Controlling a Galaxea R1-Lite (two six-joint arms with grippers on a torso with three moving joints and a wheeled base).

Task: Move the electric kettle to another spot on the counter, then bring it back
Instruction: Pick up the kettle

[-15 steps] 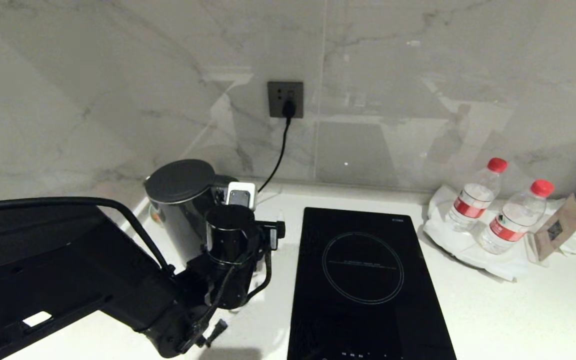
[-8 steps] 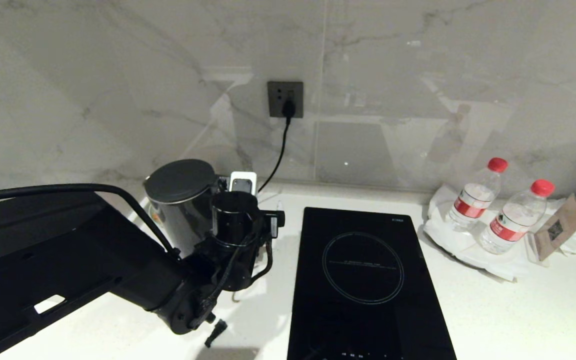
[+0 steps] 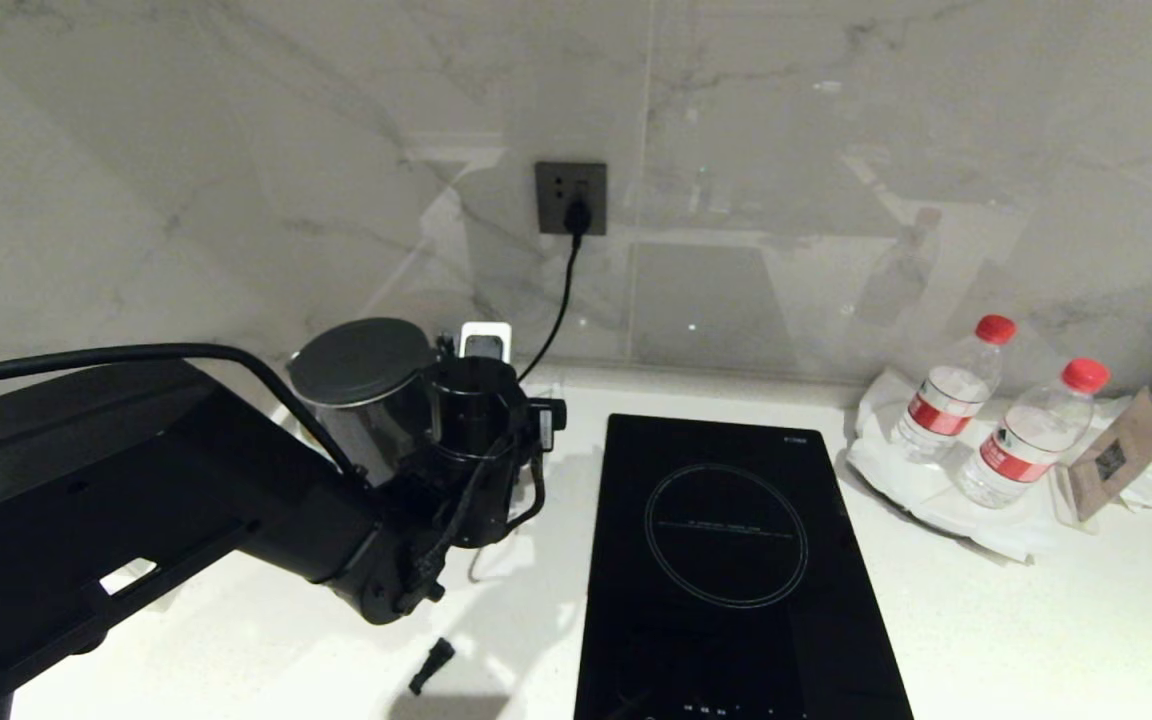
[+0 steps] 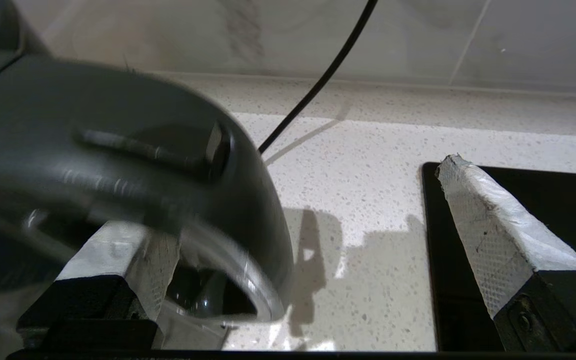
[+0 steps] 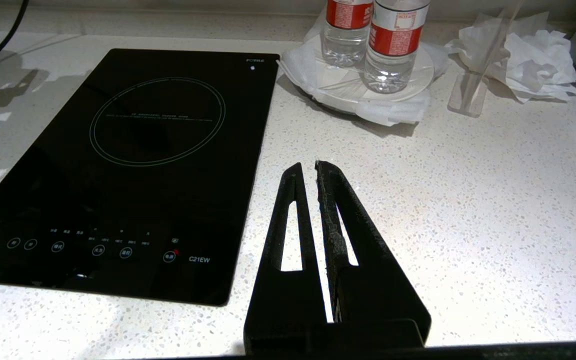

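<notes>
- Clearly, I see the electric kettle point(image 3: 364, 395): shiny silver-grey, flat grey lid, standing at the counter's point(image 3: 1036, 620) back-left corner.
- Left gripper point(image 4: 288, 235) spread wide around its curved handle point(image 4: 168, 165).
- Right gripper point(image 5: 308, 172) idle, fingers together.

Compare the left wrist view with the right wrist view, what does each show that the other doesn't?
Only the left wrist view shows the electric kettle, close up and blurred, with the left tool open around its handle side, one taped finger apart from it.

Only the right wrist view shows the shut right tool over bare worktop, two red-capped water bottles on a plate, crumpled tissue and the hob's control buttons.

Both show the counter, the black glass hob and the black power cord.
</notes>
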